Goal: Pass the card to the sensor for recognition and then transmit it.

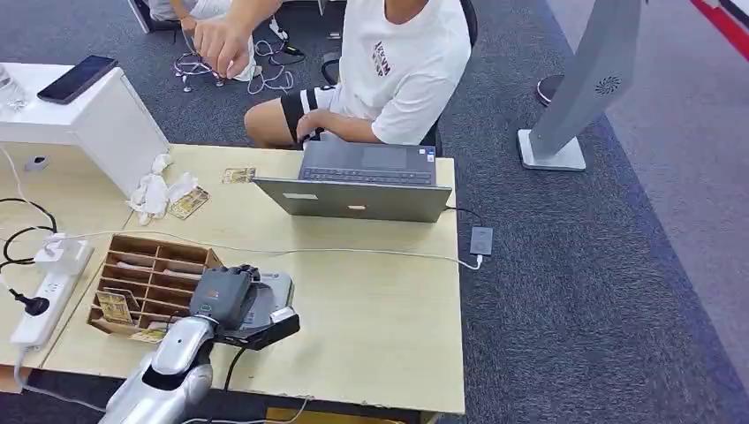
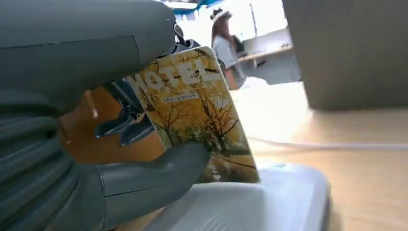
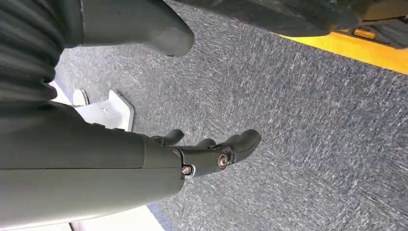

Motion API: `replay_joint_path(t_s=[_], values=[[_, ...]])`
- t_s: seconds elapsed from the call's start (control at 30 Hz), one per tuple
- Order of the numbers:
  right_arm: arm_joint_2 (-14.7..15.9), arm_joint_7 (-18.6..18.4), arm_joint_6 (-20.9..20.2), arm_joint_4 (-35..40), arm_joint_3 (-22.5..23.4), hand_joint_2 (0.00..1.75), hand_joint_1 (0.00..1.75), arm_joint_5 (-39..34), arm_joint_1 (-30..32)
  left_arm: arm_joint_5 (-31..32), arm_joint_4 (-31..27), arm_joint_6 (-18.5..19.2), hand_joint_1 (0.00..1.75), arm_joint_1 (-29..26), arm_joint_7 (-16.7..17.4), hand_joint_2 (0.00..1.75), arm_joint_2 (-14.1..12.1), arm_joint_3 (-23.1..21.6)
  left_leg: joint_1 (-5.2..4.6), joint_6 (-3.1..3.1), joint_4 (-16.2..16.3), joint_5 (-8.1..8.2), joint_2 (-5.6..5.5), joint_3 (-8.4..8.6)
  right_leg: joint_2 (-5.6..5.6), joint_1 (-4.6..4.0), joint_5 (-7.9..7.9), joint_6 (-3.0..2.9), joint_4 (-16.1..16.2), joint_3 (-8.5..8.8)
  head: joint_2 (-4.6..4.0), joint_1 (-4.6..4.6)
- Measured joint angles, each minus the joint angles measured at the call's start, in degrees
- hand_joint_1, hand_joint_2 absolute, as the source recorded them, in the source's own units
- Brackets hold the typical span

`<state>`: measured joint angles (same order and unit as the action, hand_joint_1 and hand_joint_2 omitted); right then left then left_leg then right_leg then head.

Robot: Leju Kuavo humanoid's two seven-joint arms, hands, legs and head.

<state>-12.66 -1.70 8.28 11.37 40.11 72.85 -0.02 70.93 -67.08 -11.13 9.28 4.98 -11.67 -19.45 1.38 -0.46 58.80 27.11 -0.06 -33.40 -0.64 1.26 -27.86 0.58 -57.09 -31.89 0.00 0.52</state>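
Left robot hand (image 2: 96, 159) pinching yellow autumn-tree hotel card (image 2: 197, 120) | held just above pale grey sensor pad (image 2: 260, 202) | recognition likely underway | hand-off pending | right robot hand (image 3: 207, 154) loosely spread, empty

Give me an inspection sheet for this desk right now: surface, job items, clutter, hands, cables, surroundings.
Surface: light wooden table, bare toward its right side.
Job's things: hotel card held over the pale sensor; wooden card organizer beside it, cards in some slots.
Clutter: open laptop, loose cards, crumpled tissue, phone on a white box.
Hands: left hand pinches the card; right hand hangs over the carpet, holding nothing.
Cables: power strip, white cable crossing the table.
Surroundings: seated person, grey carpet, stand base.
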Motion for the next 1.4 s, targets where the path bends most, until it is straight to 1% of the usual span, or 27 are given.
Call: replay_joint_path(t_s=[0.07, 0.23, 0.53, 0.63, 0.67, 0.7, 0.77, 0.83, 0.9, 0.97, 1.1, 1.4], values=[[0.1, 0.2, 0.0, 0.0, 0.0, 1.75, 0.00, 0.0, 0.0, 0.4, -0.7, -1.7, 1.75, 1.0, 0.5, 1.75, 0.0, 0.0, 0.00, 0.00, 0.0, -0.02, -0.01, -0.05, 0.01, -0.01, 0.04, -0.03, 0.0, -0.03, -0.02, 0.00], [0.2, 0.5, 0.0, -0.1, 0.0, 1.75, 0.00, -0.8, 0.0, 0.4, -3.2, -1.4, 1.75, 4.5, 1.0, 1.75, -0.7, 0.0, 0.00, 0.00, 0.0, -0.02, 0.00, -0.05, 0.00, 0.00, 0.05, -0.02, 0.0, -0.02, -0.02, -0.02], [0.2, 0.6, 0.0, -0.3, 0.0, 1.75, 0.00, -0.7, -0.1, 0.4, -4.3, -1.6, 1.75, 4.7, 1.0, 1.75, -0.9, 0.0, 0.00, 0.00, 0.0, -0.02, -0.01, -0.06, 0.00, -0.01, 0.05, -0.03, 0.0, -0.07, -0.02, 0.00], [0.2, 0.8, 0.0, -0.3, 0.0, 1.75, 0.00, -0.7, -0.1, 0.5, -4.9, -3.4, 1.75, 5.5, 1.3, 1.75, -1.2, 0.0, 0.02, -0.02, 0.0, -0.04, -0.02, -0.07, 0.00, -0.02, 0.06, -0.03, 0.0, -0.09, -0.02, 0.00], [0.3, 1.0, 0.0, -0.3, 0.0, 1.75, 0.00, -0.8, -0.1, 0.3, -5.6, -4.3, 1.75, 6.4, 1.6, 1.75, -1.6, 0.0, 0.04, -0.01, 0.0, -0.08, -0.02, -0.09, 0.01, -0.03, 0.07, -0.03, 0.0, -0.09, -0.02, 0.00], [0.4, 1.3, 0.0, -0.3, 0.0, 1.75, 0.00, -0.8, -0.1, -0.2, -6.8, -4.5, 1.75, 8.2, 1.7, 1.75, -2.6, 0.0, 0.06, -0.05, 0.0, -0.14, -0.04, -0.15, 0.02, -0.05, 0.12, -0.08, 0.0, -0.15, -0.02, 0.00], [0.5, 1.7, -0.1, -0.4, 0.0, 1.75, 0.00, -1.2, -0.3, -1.8, -9.0, -3.6, 1.75, 13.4, 2.1, 1.75, -4.5, 0.3, 0.17, -0.13, 0.0, -0.24, -0.12, -0.32, 0.09, -0.16, 0.25, -0.11, 0.0, -0.26, -0.02, 0.02], [0.6, 1.9, -0.2, -0.3, 0.0, 1.75, 0.00, -2.1, -0.4, -2.9, -9.5, -2.1, 1.75, 18.8, 2.7, 1.75, -5.9, 0.6, 0.17, -0.18, 0.0, -0.27, -0.15, -0.31, 0.13, -0.16, 0.30, -0.19, 0.0, -0.24, 0.00, -0.04], [0.7, 1.8, -0.4, -0.3, 0.0, 1.75, 0.00, -2.7, -0.5, -3.2, -9.6, -2.0, 1.75, 23.1, 2.9, 1.75, -6.4, 1.1, 0.19, -0.19, 0.0, -0.31, -0.14, -0.31, 0.13, -0.17, 0.32, -0.21, -0.1, -0.25, -0.02, 0.00], [0.8, 1.1, -0.6, -0.4, 0.1, 1.75, 0.00, -3.0, -0.6, -3.5, -9.5, -2.2, 1.75, 26.0, 3.0, 1.75, -6.4, 1.5, 0.19, -0.18, 0.0, -0.31, -0.14, -0.31, 0.13, -0.17, 0.33, -0.20, -0.1, -0.25, -0.02, 0.00], [1.0, -0.8, -0.8, -0.4, 0.1, 1.75, 0.00, -2.6, -0.6, -3.6, -7.6, -3.9, 1.75, 28.7, 3.0, 1.75, -6.4, 1.5, 0.18, -0.18, 0.0, -0.31, -0.13, -0.31, 0.12, -0.16, 0.33, -0.20, -0.1, -0.26, -0.02, -0.02], [1.1, -2.1, -0.9, -0.4, 0.1, 1.75, 0.00, -1.9, -0.6, -4.1, -5.1, -5.2, 1.75, 29.8, 2.8, 1.75, -6.4, 1.7, 0.18, -0.18, 0.0, -0.30, -0.13, -0.32, 0.11, -0.17, 0.32, -0.20, -0.1, -0.29, -0.02, 0.00]])
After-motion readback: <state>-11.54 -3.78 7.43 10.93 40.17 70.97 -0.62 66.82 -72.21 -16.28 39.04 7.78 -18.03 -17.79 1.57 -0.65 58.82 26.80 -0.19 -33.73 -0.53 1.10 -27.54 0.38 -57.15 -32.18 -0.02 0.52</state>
